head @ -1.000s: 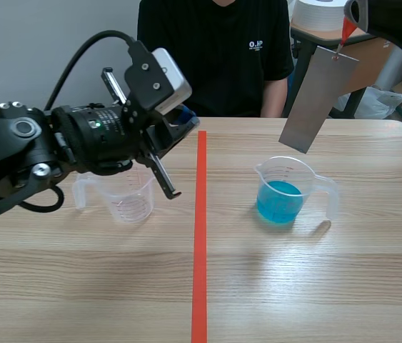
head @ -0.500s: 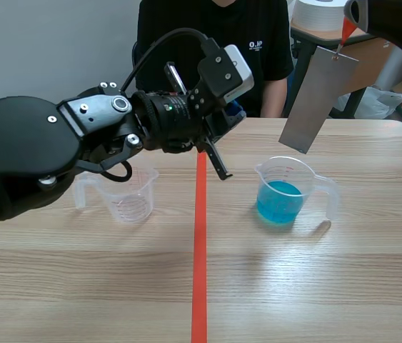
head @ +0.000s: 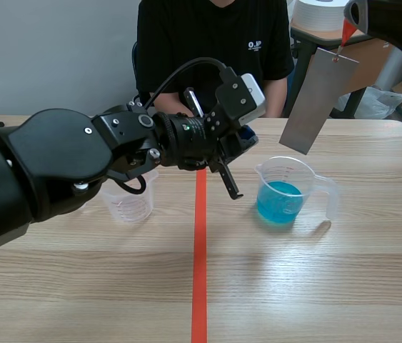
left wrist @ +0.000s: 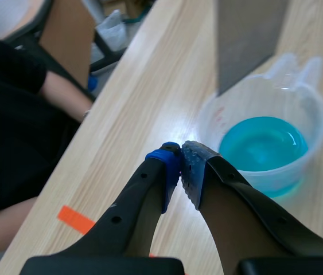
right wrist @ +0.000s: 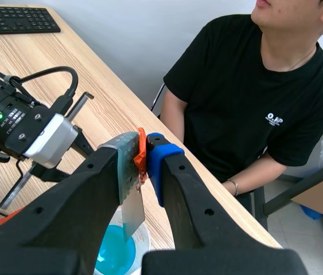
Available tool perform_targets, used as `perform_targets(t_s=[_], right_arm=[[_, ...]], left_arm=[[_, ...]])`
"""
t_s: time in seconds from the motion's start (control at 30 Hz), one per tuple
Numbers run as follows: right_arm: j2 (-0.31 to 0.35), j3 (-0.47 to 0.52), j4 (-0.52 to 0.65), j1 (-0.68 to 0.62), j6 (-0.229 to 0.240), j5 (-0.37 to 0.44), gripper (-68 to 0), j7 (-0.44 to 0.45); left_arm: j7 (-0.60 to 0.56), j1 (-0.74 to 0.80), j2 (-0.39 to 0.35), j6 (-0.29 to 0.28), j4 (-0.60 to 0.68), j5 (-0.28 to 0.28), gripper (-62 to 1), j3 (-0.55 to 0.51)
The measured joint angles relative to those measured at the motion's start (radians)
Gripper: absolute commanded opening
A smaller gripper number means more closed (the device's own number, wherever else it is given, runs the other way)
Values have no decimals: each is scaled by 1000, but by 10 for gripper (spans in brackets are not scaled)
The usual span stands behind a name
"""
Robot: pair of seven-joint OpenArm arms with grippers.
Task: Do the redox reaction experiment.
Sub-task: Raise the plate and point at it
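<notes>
Across the wooden bench (head: 343,286) sits a person (head: 215,50) in black. Nearer me, the left end effector (head: 233,193), fingers pressed together on nothing, hangs just beside the cup of blue liquid (head: 280,200). The right end effector (right wrist: 144,154) is clamped on the top of the metal sheet (head: 315,100), which hangs tilted above that cup. An empty cup (head: 131,204) stands partly hidden by the left arm.

A flat grey metal plate (head: 318,96) hangs tilted, its lower corner just above a clear measuring cup (head: 280,196) partly filled with blue liquid. An empty cup (head: 132,205), also clear, stands upright well apart from it.
</notes>
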Motion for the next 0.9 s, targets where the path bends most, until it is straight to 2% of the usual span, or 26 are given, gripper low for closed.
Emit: perform_targets(t_s=[0.2,0.37,0.8,0.9], right_arm=[[0,0,0,0,0,0,-658,0],[0,0,0,0,0,0,-658,0],[0,0,0,0,0,0,-658,0],[0,0,0,0,0,0,-658,0]], left_arm=[[-5,-9,0,-1,1,0,-560,0],[-26,-10,0,-51,2,0,-560,0],[-42,-11,0,-53,2,0,-560,0],[-45,-11,0,-72,2,0,-560,0]])
